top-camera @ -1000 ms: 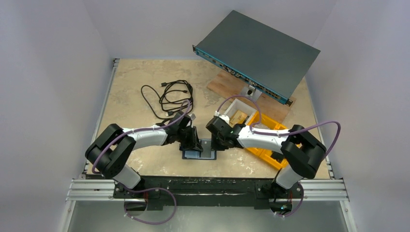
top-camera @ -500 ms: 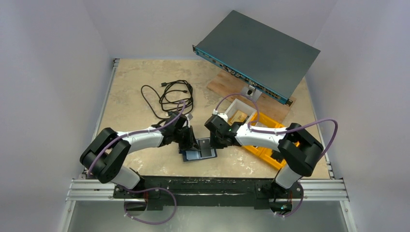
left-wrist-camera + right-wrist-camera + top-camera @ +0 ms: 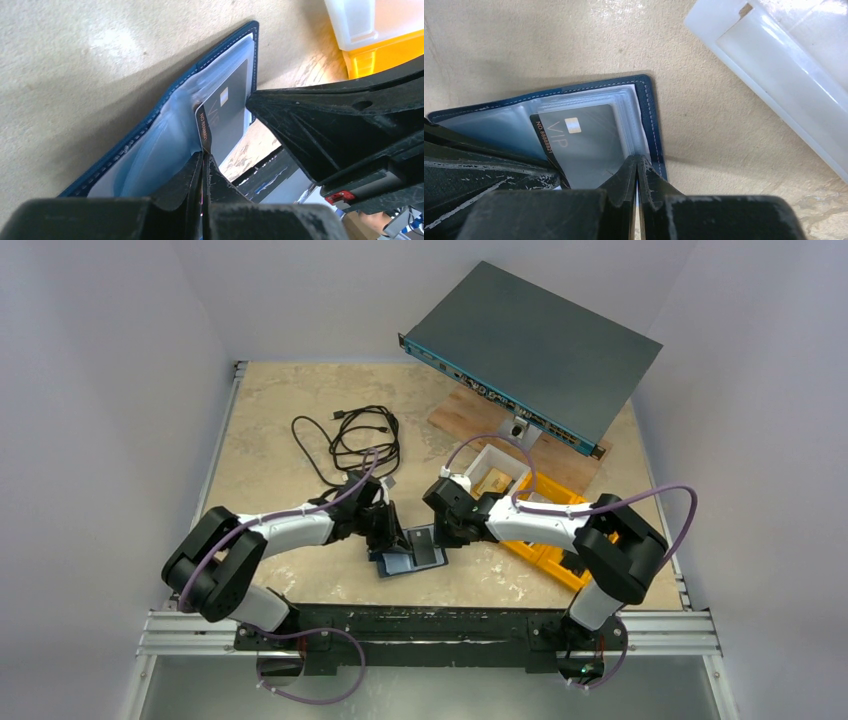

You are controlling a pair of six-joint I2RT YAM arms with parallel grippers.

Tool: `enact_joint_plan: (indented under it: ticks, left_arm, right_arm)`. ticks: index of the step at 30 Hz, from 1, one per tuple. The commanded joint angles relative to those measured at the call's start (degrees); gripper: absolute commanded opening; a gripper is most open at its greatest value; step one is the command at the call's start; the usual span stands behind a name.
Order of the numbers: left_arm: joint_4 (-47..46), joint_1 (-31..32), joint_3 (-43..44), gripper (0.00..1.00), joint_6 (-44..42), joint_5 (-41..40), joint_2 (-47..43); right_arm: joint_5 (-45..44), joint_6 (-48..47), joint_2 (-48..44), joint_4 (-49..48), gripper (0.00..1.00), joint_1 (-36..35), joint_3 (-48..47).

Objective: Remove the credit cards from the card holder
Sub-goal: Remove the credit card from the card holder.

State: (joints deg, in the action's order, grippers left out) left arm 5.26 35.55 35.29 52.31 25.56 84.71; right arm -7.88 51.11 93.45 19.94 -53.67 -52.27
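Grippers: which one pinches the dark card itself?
The left gripper: its tips clamp the dark card by its edge, whereas the right gripper grips the card holder at its clear sleeve.

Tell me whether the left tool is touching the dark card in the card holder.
Touching. The left wrist view shows the left tool pinched shut on the card at its corner, no gap.

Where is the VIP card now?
In the right wrist view the VIP card lies in the open card holder, left of centre; the left tool pinches its left edge and the right tool grips the holder beside it.
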Motion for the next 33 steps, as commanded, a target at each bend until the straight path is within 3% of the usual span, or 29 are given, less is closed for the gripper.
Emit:
enact_joint_plan:
  ticks: [1,33]
  left_arm:
    - [-0.5,-1.3,-1.0,0.00,-2.6,2.8,-2.3]
    - [7.2,-7.3,-6.8,0.00,-5.2,1.1,-10.5]
  right_arm:
    - [-0.3,0.2,2.5,2.2,0.00,-0.2,1.5]
    - [0.2,1.0,2.8,1.6,0.00,-0.3,2.8]
